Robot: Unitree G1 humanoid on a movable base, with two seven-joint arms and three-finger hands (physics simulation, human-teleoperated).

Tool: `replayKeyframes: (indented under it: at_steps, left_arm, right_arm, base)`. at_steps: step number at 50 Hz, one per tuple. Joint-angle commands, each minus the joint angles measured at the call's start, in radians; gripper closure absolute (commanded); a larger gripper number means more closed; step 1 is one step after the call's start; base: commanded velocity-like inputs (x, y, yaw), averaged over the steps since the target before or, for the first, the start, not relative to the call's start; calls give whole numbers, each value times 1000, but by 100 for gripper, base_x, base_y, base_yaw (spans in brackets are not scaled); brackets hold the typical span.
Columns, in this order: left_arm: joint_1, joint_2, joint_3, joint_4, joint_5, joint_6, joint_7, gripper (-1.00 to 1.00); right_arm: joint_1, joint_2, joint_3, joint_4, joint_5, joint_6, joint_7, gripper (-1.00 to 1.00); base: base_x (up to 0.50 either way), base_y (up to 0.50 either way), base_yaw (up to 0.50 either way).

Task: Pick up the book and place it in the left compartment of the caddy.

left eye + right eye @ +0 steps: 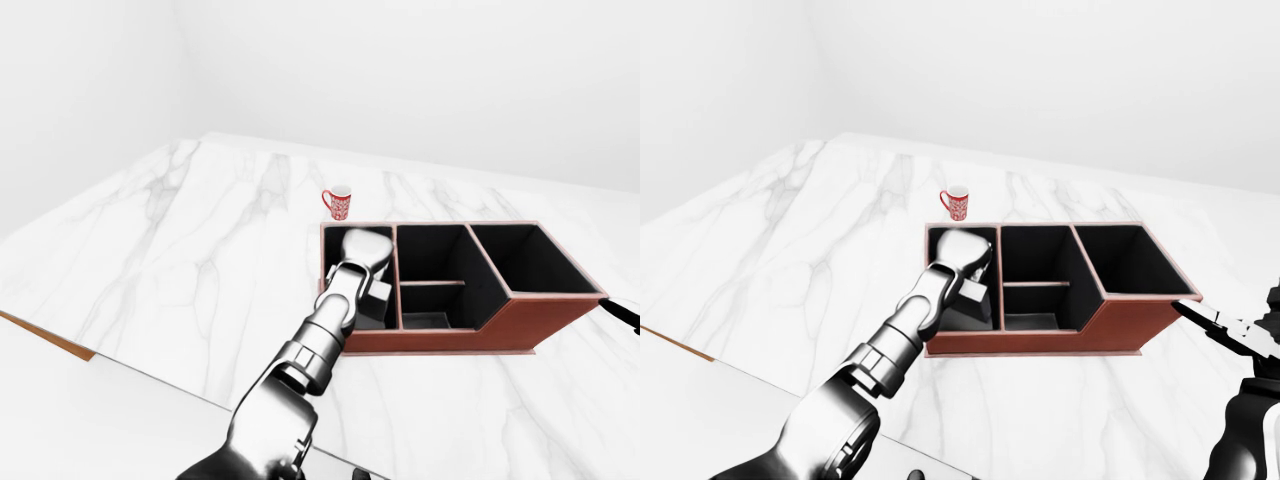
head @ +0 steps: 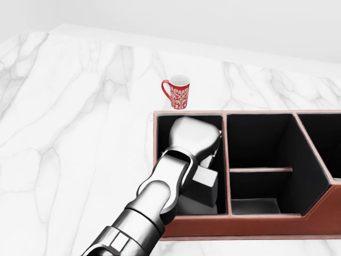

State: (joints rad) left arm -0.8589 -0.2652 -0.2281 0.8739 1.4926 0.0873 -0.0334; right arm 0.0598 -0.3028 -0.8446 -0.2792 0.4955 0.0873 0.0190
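Standing on the white marble bench [image 2: 64,133], the red-brown caddy [image 2: 245,224] has black-lined compartments, and a red patterned mug [image 2: 178,92] sits just beyond the caddy's top-left corner in the head view, apart from its wall. Nothing else lies near the caddy on that side. The left hand [image 2: 193,140] reaches down into the caddy's leftmost compartment, its silver wrist housing covering most of that space. A grey blocky shape [image 2: 201,188] sits low in the same compartment, right under the hand and against the divider; whether it is the book or part of the hand cannot be told. The left fingers are hidden beneath the housing, so their spread cannot be told. Off the caddy's right end in the right-eye view, the right hand [image 1: 1240,335] hovers with dark fingers [image 1: 1200,316] extended, holding nothing.
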Motion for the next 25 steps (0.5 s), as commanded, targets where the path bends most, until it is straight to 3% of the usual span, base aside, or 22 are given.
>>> replayKeyframes:
  at_steps: [1,25]
  left_arm:
    - [-72,0,0,169,-21,0,100,100]
    - [-77,-19,-14,347,15,0,201,100]
  right_arm:
    - [0,2,0,2,-2,0,4,-100]
    - [0,3,5,6,-7,0,6,-100]
  base:
    - [0,0,0]
    - [0,0,0]
